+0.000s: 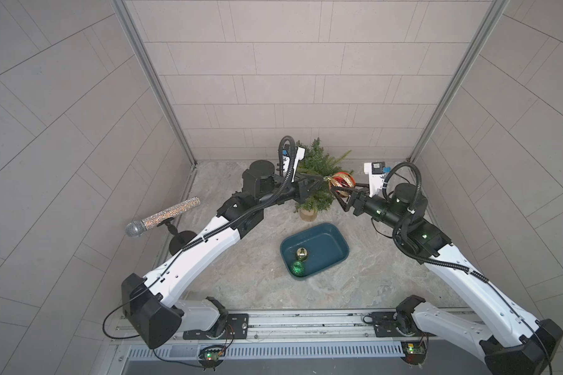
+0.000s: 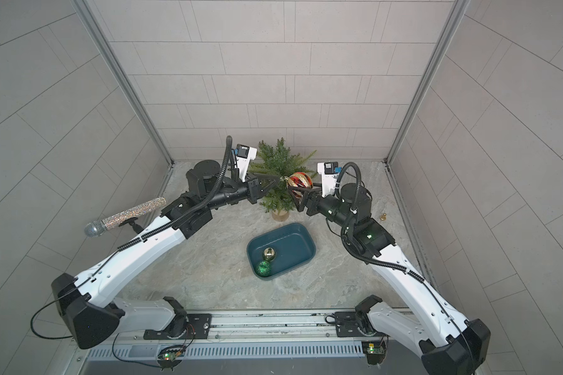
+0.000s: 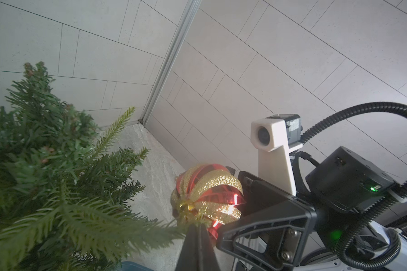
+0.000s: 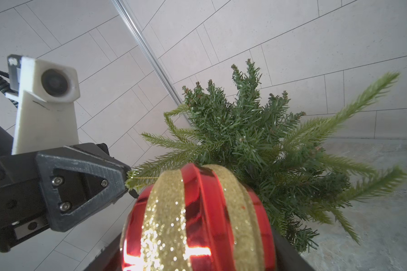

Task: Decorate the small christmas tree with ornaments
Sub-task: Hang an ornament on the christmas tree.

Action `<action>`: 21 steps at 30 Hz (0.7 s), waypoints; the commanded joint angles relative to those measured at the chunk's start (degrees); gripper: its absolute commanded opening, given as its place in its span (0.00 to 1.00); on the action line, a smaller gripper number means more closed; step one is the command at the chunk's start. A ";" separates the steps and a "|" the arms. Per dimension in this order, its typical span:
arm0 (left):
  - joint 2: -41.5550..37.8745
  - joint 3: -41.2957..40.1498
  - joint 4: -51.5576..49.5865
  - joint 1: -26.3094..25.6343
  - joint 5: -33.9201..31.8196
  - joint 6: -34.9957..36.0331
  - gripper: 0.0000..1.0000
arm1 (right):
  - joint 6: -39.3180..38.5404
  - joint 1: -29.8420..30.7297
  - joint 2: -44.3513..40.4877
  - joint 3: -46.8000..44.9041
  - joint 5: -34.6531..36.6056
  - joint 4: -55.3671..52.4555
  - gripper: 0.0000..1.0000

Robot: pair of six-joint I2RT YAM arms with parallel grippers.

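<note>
Hanging the red-and-gold ball point(image 2: 300, 181) on the small christmas tree point(image 1: 316, 162). The right gripper point(image 2: 294, 198), jaws spread wide, grips the ball just beside the tree, on the right arm's side, cap end turned toward the foliage. The left gripper point(image 4: 127, 183), fully closed, appears to pinch the tip of a light-green branch point(image 4: 160, 162) reaching out from the tree; tip and cap nearly meet. The gold ball point(image 1: 301, 254) and green ball point(image 1: 297, 268) lie in the teal tray point(image 1: 335, 233) in front of the tree.

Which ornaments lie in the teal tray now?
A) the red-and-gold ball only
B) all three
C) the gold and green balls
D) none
C: the gold ball and green ball lie in the tray, while the red-and-gold ball is up by the tree.
</note>
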 commanded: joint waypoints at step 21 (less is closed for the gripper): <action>-4.35 -2.05 2.26 0.60 -2.60 0.45 0.00 | 2.34 -0.35 -1.52 2.06 2.07 -0.64 0.78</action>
